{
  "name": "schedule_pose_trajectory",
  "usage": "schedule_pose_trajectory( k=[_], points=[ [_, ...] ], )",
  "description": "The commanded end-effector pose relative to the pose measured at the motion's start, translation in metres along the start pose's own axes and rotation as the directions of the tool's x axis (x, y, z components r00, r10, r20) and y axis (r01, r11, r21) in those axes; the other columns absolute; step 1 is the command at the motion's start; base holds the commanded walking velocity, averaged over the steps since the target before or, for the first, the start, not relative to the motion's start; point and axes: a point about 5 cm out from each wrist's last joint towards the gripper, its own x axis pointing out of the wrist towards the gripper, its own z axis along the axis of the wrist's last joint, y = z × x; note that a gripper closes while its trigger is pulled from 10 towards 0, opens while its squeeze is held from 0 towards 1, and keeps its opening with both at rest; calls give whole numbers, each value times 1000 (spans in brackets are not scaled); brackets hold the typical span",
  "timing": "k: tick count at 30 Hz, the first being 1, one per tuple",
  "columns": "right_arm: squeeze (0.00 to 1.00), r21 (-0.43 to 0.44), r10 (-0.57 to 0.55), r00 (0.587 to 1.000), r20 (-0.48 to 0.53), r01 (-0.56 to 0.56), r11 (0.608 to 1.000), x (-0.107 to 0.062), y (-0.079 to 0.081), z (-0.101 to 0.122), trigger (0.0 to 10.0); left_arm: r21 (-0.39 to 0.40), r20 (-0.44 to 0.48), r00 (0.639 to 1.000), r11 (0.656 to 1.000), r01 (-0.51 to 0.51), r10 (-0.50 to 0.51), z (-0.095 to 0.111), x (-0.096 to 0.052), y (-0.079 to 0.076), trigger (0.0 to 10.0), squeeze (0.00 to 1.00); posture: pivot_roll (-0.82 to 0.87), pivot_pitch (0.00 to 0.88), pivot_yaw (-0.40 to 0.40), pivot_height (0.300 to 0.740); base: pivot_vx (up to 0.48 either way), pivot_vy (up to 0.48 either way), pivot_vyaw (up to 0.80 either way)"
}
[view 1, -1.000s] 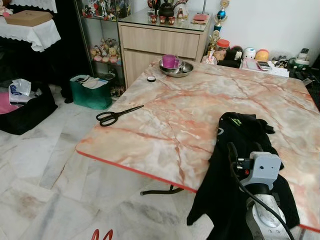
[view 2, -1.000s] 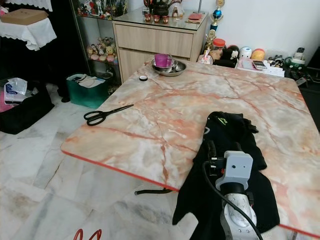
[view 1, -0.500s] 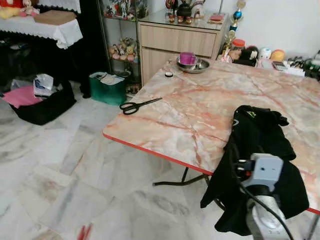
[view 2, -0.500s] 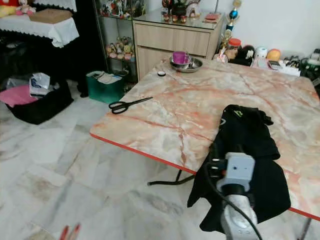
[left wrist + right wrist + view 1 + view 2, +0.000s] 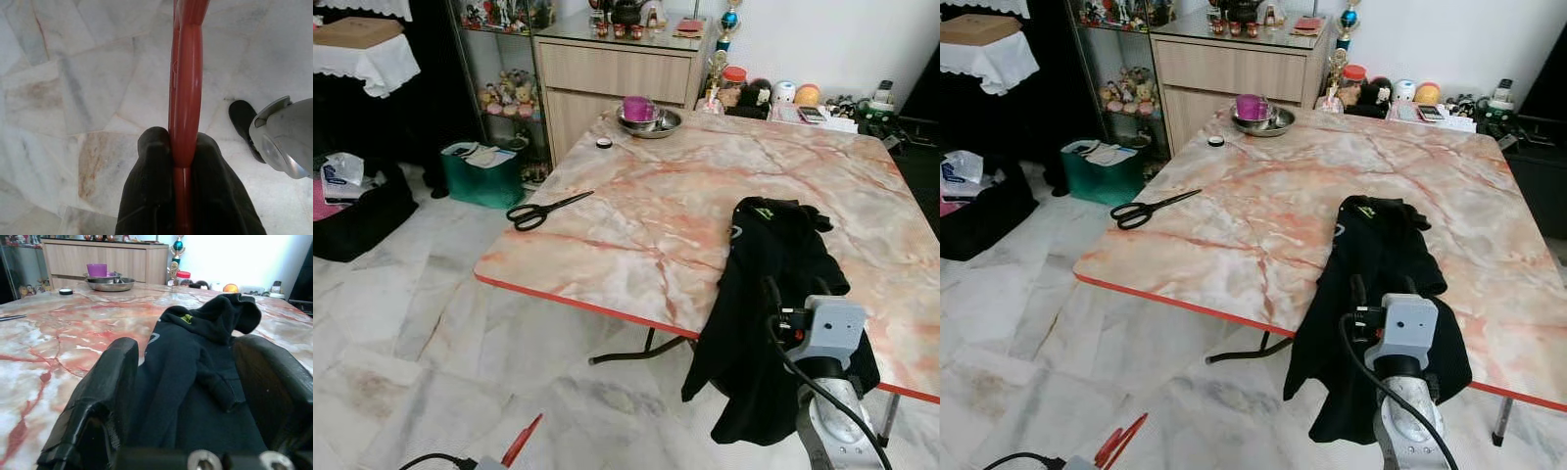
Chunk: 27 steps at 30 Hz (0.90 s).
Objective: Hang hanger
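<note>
The left end effector [image 5: 183, 161] is clamped on the red hanger [image 5: 186, 93], held low above the marble floor [image 5: 401, 323]. The right end effector [image 5: 195, 396] is spread wide, aimed at the black garment [image 5: 773, 294] draped over the table [image 5: 656, 215] edge.

Glossy marble-look table [image 5: 685, 196], matt black cloth garment [image 5: 773, 294], smooth red plastic hanger [image 5: 186, 88].
</note>
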Motion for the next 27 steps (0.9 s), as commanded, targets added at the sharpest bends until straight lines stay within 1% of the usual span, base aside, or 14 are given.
schedule_pose_trajectory(
  k=[1, 2, 4, 5, 7, 10, 24, 27],
  points=[
    [0, -5, 0, 1000, -12, 0, 1000, 0, 0, -3, 10000, -30, -41, 999, 999, 16, -17, -9, -3, -3, 10000, 0, 143, 56, -48, 740, 0, 0, 0],
    [0, -5, 0, 1000, -13, 0, 1000, 0, 0, -3, 10000, -41, -43, 999, 999, 16, -18, -10, -3, -3, 10000, 0, 143, 56, -48, 740, 0, 0, 0],
    [0, -5, 0, 1000, -13, 0, 1000, 0, 0, -3, 10000, -32, -43, 999, 999, 22, -23, -10, -3, -4, 10000, 0, 143, 56, -48, 740, 0, 0, 0],
    [0, -5, -1, 1000, -12, 1, 1000, 0, -1, -3, 10000, -9, -41, 998, 999, 37, -38, -9, -3, -8, 10000, 0, 139, 56, -47, 740, 0, 0, 0],
    [0, -6, -2, 1000, -12, 2, 1000, 0, -1, -3, 10000, 5, -39, 998, 999, 43, -43, -9, -3, -9, 10000, 0, 139, 57, -47, 740, 0, 0, 0],
    [0, -7, -5, 1000, -13, 5, 1000, -1, -2, -3, 10000, 5, -45, 998, 999, 41, -41, -9, -3, -10, 10000, 0, 139, 57, -46, 740, 0, -334, 0],
    [0, -1, -8, 1000, -14, 8, 1000, 0, 0, -5, 10000, -8, -48, 998, 999, 50, -51, -8, -2, -11, 10000, 0, 140, 40, -36, 740, 0, -473, 0],
    [0, 1, -8, 1000, -13, 8, 1000, 1, 1, -5, 10000, -12, -51, 997, 998, 57, -57, -9, -2, -14, 10000, 0, 139, 35, -35, 740, 0, -480, 0]
  ],
)
